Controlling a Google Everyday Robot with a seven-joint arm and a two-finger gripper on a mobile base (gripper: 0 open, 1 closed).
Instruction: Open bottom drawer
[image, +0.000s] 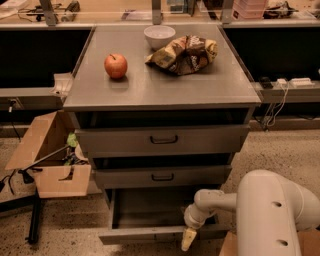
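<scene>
The bottom drawer (150, 234) of the grey metal cabinet is pulled out toward me, showing its shallow flat grey tray (150, 207). Its narrow front panel runs along the lower edge of the view; its handle is not visible. My gripper (188, 239) hangs at the end of the white arm, at the front panel's right part, with a pale yellowish fingertip pointing down over the panel's edge. The middle drawer (162, 176) and top drawer (163, 140) above are closed, each with a dark loop handle.
On the cabinet top sit a red apple (115, 65), a white bowl (159, 35) and a crumpled snack bag (184, 52). An open cardboard box (50, 160) stands on the floor at left. My white arm body (275, 215) fills the lower right.
</scene>
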